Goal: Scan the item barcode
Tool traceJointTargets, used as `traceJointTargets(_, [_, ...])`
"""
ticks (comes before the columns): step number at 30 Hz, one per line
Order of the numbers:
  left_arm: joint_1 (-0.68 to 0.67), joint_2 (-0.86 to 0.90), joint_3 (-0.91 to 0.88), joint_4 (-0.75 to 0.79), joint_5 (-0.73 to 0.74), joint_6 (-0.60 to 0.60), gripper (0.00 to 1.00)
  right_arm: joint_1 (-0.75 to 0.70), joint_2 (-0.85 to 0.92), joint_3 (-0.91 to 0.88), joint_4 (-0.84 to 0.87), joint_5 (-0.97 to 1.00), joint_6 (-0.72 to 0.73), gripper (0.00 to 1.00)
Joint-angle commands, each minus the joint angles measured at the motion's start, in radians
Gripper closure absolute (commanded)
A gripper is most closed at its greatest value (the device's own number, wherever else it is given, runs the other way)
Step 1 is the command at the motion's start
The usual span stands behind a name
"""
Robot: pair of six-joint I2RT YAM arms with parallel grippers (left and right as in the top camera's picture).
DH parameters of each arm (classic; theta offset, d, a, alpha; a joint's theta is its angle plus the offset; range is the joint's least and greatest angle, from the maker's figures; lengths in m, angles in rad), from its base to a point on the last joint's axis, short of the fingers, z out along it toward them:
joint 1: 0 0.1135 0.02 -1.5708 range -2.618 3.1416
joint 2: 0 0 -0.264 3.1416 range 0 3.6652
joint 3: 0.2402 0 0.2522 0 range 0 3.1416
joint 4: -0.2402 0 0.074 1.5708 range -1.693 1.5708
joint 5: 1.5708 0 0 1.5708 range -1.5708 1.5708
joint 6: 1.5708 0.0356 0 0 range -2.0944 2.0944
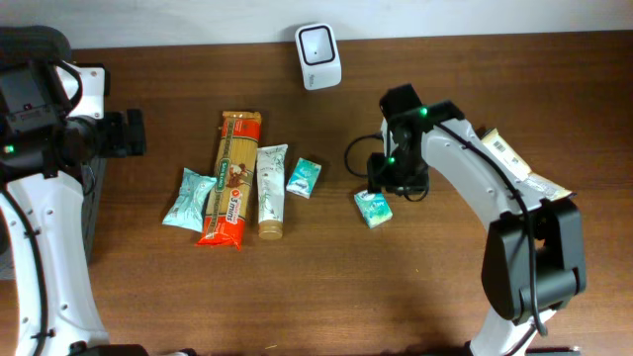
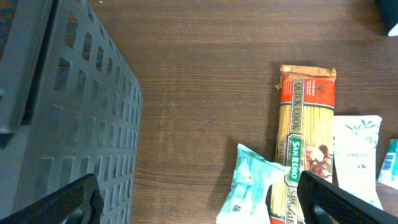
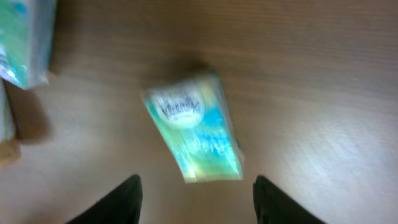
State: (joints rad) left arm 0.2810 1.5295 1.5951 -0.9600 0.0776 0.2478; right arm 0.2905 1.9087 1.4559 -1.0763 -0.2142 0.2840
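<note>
Right wrist view puts the tissue pack (image 3: 193, 134) flat on the table (image 3: 323, 74), just ahead of the right pincer (image 3: 196, 182), whose fingers stand apart and hold nothing (the picture is blurred). The pack's long axis runs away from the fingertips, slightly slanted, so closing would cross its narrow width. The scanner (image 1: 318, 56) sits well beyond that pincer, toward the table's far edge. The left pincer (image 2: 205, 200), spread wide and empty, is much farther off, beside a grey crate (image 2: 68, 106) whose inside is hidden.
</note>
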Motion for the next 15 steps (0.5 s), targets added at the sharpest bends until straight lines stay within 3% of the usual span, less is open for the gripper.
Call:
traceJointTargets(1, [0.004, -0.005, 0.006, 0.0, 0.004, 0.019, 0.01, -0.06, 0.002, -0.132, 0.093, -0.135, -0.045, 0.46])
traceJointTargets(5, [0.004, -0.005, 0.006, 0.0, 0.004, 0.019, 0.01, -0.088, 0.002, -0.28, 0.263, -0.187, -0.044, 0.55])
traceJointTargets(10, [0.004, -0.005, 0.006, 0.0, 0.004, 0.019, 0.01, -0.088, 0.002, -0.336, 0.312, -0.201, -0.029, 0.65])
traceJointTargets(13, [0.003, -0.005, 0.006, 0.0, 0.004, 0.019, 0.01, -0.089, 0.002, -0.384, 0.39, -0.201, -0.013, 0.96])
traceJointTargets(15, [0.004, -0.005, 0.006, 0.0, 0.004, 0.019, 0.01, -0.089, -0.001, -0.375, 0.377, -0.225, 0.004, 0.96])
